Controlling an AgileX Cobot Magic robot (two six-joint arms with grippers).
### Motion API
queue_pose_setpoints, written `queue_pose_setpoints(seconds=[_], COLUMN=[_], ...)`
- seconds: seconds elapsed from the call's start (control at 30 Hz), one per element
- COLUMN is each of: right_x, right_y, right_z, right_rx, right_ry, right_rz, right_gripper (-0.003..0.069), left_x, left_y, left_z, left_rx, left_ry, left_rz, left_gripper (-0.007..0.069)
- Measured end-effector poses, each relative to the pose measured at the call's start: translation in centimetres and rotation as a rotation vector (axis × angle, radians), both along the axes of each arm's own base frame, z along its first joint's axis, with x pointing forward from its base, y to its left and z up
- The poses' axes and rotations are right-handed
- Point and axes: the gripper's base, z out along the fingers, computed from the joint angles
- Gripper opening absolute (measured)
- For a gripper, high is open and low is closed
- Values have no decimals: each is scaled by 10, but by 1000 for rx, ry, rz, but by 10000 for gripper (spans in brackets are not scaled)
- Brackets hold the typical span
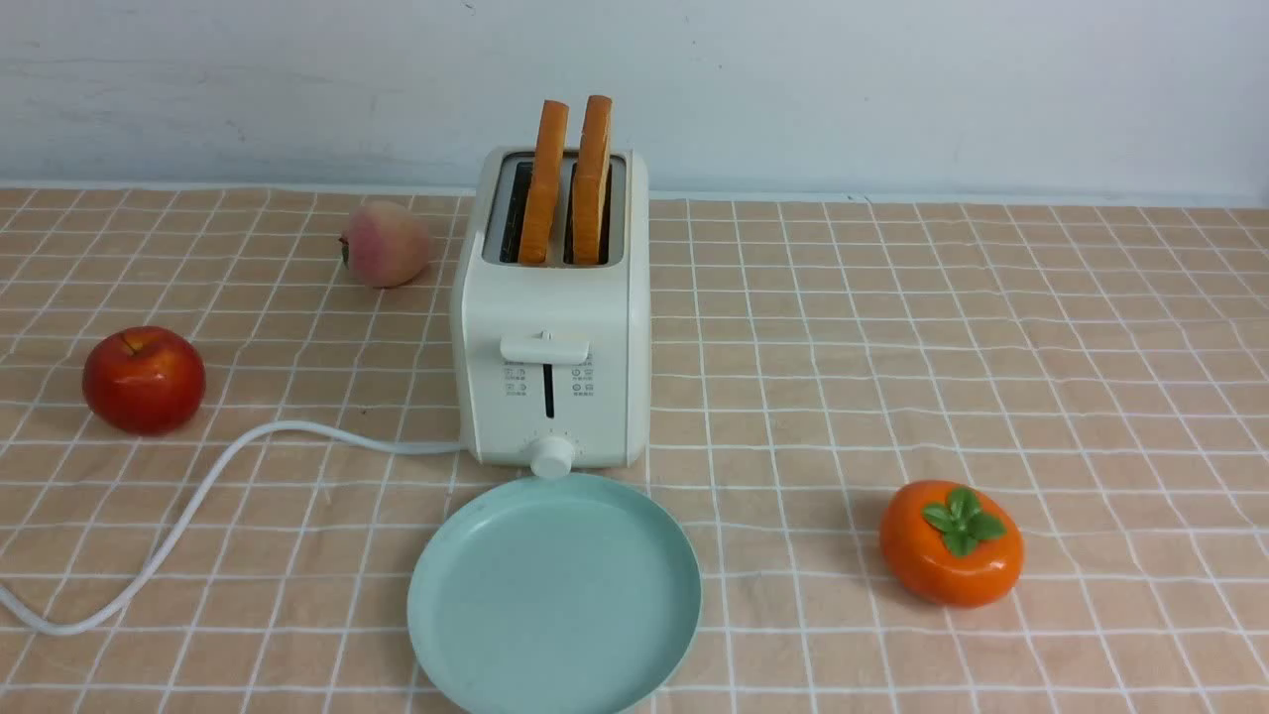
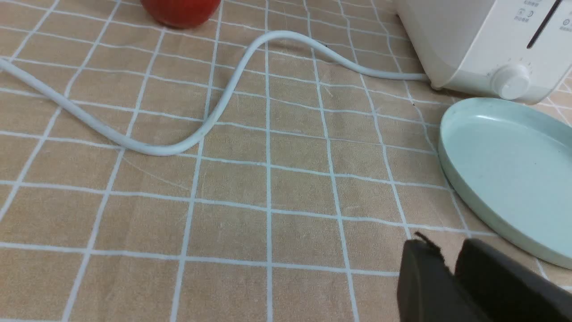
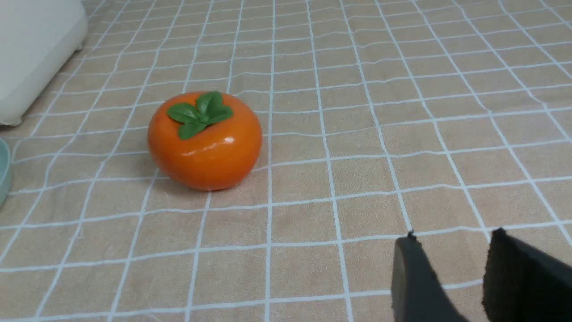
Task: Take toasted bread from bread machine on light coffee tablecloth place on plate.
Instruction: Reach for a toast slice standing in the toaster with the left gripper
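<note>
With left fingers (image 2: 420, 273) narrowly parted and right fingers (image 3: 415, 273) wider apart, both empty. Pinch toasted bread (image 1: 591, 188), well beyond both, gently by exposed upper faces; probably light, stiff, crumbly.

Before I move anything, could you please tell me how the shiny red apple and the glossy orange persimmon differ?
The shiny red apple stands left of the cream-white toaster, while the glossy orange persimmon lies to its right. The apple shows a bare stem hollow, whereas the persimmon wears green leaves. The apple looks rounder, the persimmon more squat. Both rest on the checked tan tablecloth.
</note>
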Motion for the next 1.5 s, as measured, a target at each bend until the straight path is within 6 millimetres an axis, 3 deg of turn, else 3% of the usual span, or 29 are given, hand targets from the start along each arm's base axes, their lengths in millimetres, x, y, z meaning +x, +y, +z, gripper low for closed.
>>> queue_pose_setpoints(seconds=[0.37,0.6,1.17,1.23,1.37,1.5], right_x=[0,0,0,2,4,4], right_y=[0,0,0,1,4,2], right_z=[0,0,1,3,16,25], right_rx=[0,0,0,87,469,731], right_ry=[0,0,-16,-53,-180,-258], right_rz=[0,0,-3,-11,-50,-82], right_gripper=[240,240,240,240,240,240], left_x=[0,3,4,4,2,3], left_y=[0,3,2,3,6,7], left_z=[0,8,40,44,51,50], left_rx=[3,162,-105,-136,-304,-454], left_ry=[0,-116,-436,-478,-538,-509], left_rz=[0,-6,33,43,78,91], left_gripper=[106,110,123,123,120,62])
